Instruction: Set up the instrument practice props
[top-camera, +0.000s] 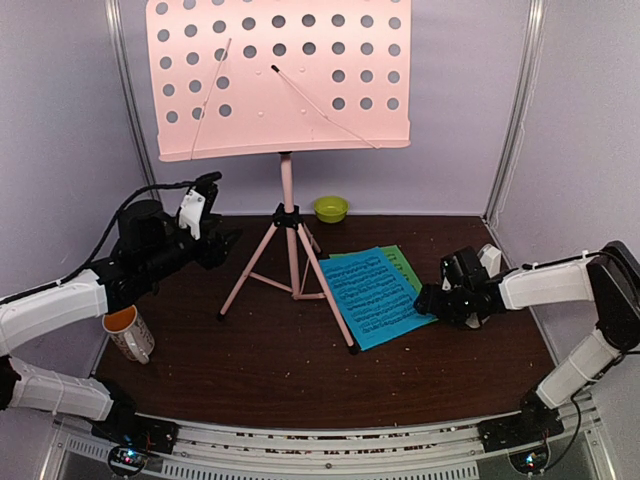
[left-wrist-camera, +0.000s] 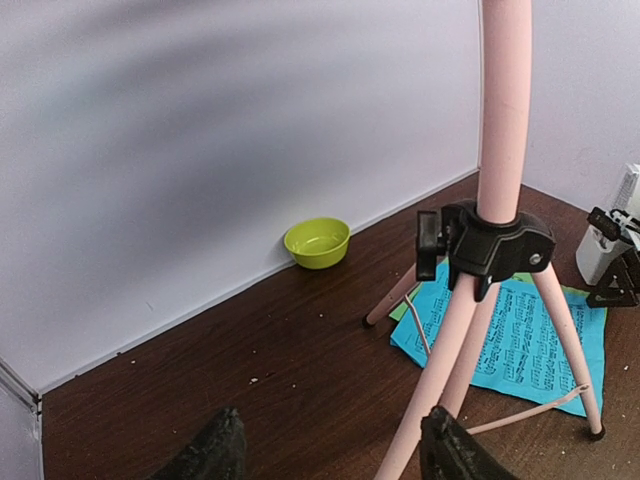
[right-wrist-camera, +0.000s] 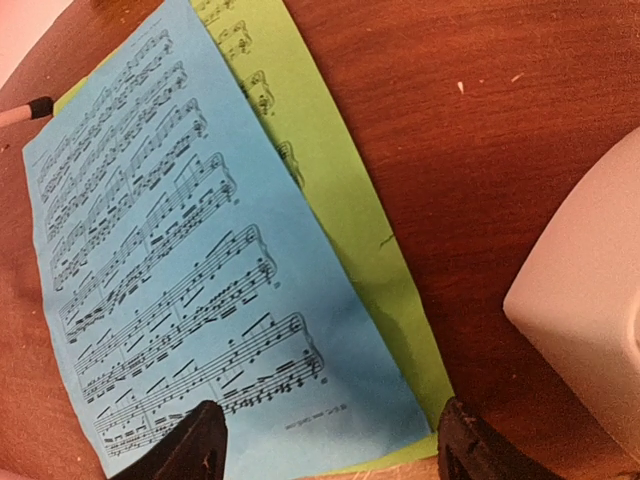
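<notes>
- We find the music stand (top-camera: 287, 190) erected, but its desk is bare and both sheets lie flat.
- Left pincer (left-wrist-camera: 337, 455) is spread and empty, with a stand leg just ahead.
- Right pincer (right-wrist-camera: 330, 445) is spread over the blue sheet (right-wrist-camera: 170, 270), which lies atop the green sheet (right-wrist-camera: 330, 190); the metronome (right-wrist-camera: 590, 300) is just to its right.
- The bowl (left-wrist-camera: 317, 242) beyond the left pincer looks empty; we cannot tell the mug's (top-camera: 130, 333) contents.

the pink music stand (top-camera: 280, 80) stands on its tripod toward the far edge, the lime bowl (top-camera: 331, 208) just behind at that edge. the blue sheet (top-camera: 375, 297) lies over the green sheet (top-camera: 403, 262) right of centre, the right gripper (top-camera: 427, 300) at its right edge. a mug (top-camera: 130, 333) stands by the left edge.
</notes>
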